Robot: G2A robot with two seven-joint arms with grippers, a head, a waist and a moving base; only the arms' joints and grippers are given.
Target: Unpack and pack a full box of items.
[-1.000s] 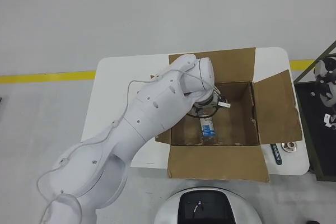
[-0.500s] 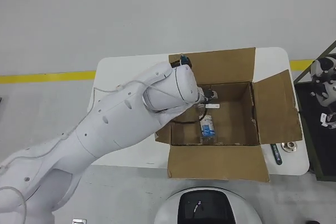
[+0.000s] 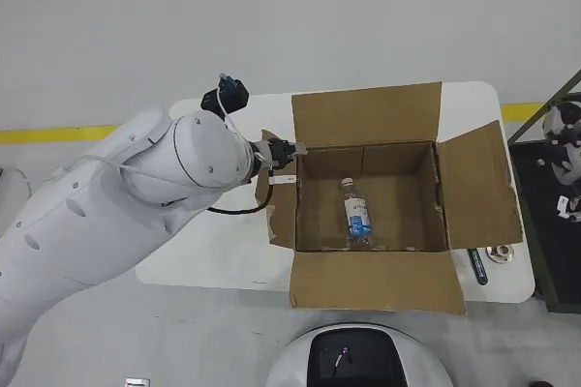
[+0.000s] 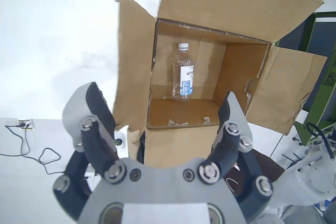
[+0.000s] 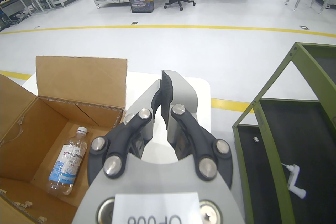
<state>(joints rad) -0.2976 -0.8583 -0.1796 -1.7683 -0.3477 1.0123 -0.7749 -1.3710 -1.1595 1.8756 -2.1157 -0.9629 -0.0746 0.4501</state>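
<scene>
Top view: bottle (image 3: 356, 221) lies inside the box (image 3: 368, 114), seemingly packed. Left gripper (image 4: 161, 95) hangs beside the box, fingers spread and empty. Right gripper (image 5: 166, 83), across the box, is pinched together, idle.

Open box (image 3: 407, 203) on the table (image 3: 223, 261), one bottle (image 3: 357, 219) inside.
Bottle lies on the box floor, cap toward the far wall. My left gripper (image 3: 292, 151) sits at the box's left flap. Rack (image 3: 562, 242) stands right of the table.
</scene>
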